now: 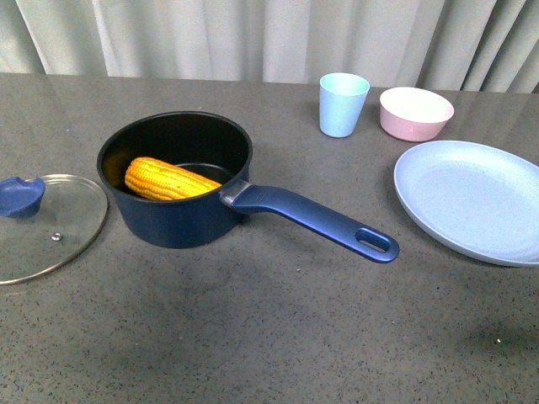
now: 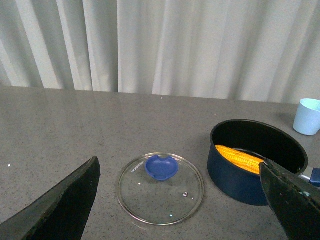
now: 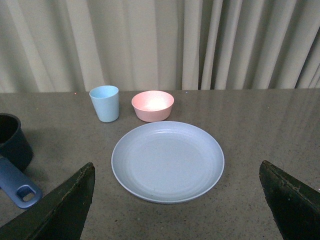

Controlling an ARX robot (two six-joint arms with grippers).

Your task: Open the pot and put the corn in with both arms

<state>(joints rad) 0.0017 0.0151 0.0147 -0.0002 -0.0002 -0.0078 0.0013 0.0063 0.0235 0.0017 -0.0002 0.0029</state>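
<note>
The navy pot (image 1: 177, 220) stands uncovered on the grey table, its long blue handle (image 1: 316, 220) pointing right and toward me. The yellow corn (image 1: 168, 179) lies inside it, leaning on the wall; the left wrist view shows the corn (image 2: 239, 158) in the pot (image 2: 240, 180) too. The glass lid (image 1: 46, 227) lies flat on the table left of the pot, blue knob (image 1: 21, 195) up, and the left wrist view also holds this lid (image 2: 160, 187). My left gripper (image 2: 185, 200) hangs open above the lid. My right gripper (image 3: 177, 200) hangs open over the plate. Neither arm appears in the front view.
A pale blue plate (image 1: 472, 198) lies at the right, with a light blue cup (image 1: 343, 104) and a pink bowl (image 1: 415, 113) behind it. In the right wrist view the plate (image 3: 167, 161), cup (image 3: 105, 103) and bowl (image 3: 152, 105) show too. Curtains close off the table's far edge.
</note>
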